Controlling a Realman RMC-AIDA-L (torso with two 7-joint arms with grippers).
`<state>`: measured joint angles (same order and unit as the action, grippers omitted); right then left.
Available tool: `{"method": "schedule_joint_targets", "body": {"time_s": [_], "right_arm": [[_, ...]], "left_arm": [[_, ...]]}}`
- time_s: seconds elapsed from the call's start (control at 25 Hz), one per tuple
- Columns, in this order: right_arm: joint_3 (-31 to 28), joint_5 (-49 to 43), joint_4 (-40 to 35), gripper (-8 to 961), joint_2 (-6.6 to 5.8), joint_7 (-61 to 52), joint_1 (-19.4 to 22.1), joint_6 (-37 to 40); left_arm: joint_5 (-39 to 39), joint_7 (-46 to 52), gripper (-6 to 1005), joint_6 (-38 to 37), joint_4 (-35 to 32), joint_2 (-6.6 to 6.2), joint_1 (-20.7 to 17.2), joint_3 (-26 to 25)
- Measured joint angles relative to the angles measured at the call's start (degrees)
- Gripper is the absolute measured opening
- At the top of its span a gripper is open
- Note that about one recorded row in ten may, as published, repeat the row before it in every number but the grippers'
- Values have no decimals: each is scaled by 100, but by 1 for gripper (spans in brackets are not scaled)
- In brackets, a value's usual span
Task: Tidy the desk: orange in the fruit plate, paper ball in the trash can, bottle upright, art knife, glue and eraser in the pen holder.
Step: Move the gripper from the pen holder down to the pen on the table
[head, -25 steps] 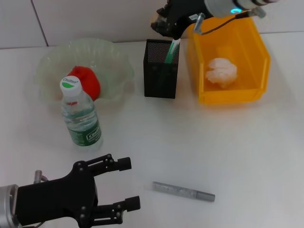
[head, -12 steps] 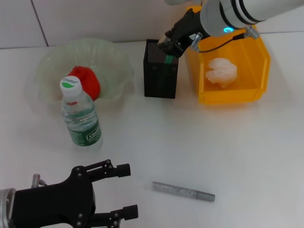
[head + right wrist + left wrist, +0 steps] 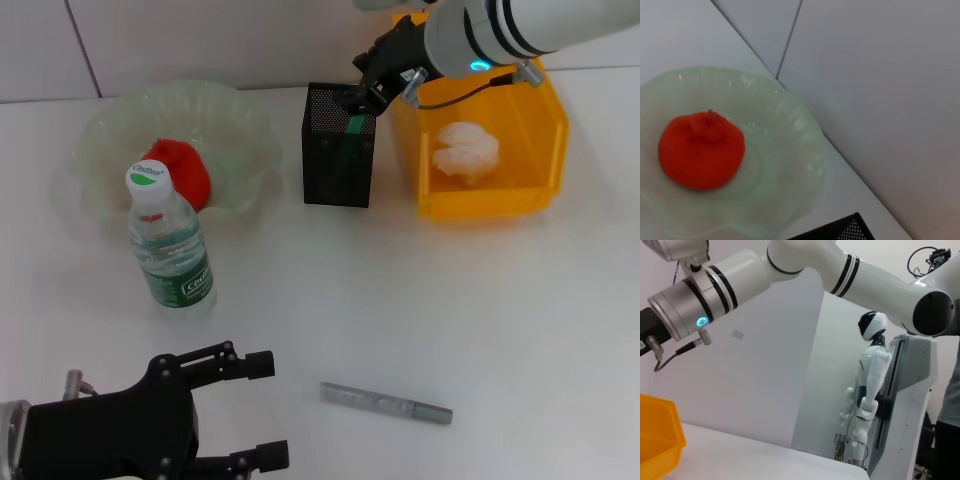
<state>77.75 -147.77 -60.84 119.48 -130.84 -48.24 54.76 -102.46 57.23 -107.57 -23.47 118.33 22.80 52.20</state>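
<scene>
White desk (image 3: 480, 320) bears grey glue (image 3: 386, 403).

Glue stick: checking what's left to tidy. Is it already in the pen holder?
No, the glue stick lies flat on the desk, far from the pen holder.

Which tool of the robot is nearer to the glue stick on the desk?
Left. The left tool is beside the glue at the near edge; the right tool is far off over the pen holder.

Orange (image 3: 178, 172) in fruit plate (image 3: 110, 130)
</scene>
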Motion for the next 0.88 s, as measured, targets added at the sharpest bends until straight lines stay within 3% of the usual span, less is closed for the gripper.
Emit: {"method": "schedule_joint_targets", "body": {"time_s": [0.16,0.24,0.56,0.72,0.88], "right_arm": [[20,5,-230,387,-11,-156,71,174],[-7,3,-473,467,-11,-280,133,359],[-469,-15,-2775,773,-32,-1104,509,2496],[-981,170,-3273,772,-36,-1257,334,4171],[-1193,661,-2836,771,-66,-1230,124,5492]], "left_arm": [[-13,8,813,-14,-22,-2,-10,0],[-13,10,813,-18,-22,-6,-11,0],[-13,10,813,-28,-84,-19,-34,0],[-13,29,813,-30,-110,-21,-48,1],[-11,52,813,-46,-190,-26,-111,1]]}}
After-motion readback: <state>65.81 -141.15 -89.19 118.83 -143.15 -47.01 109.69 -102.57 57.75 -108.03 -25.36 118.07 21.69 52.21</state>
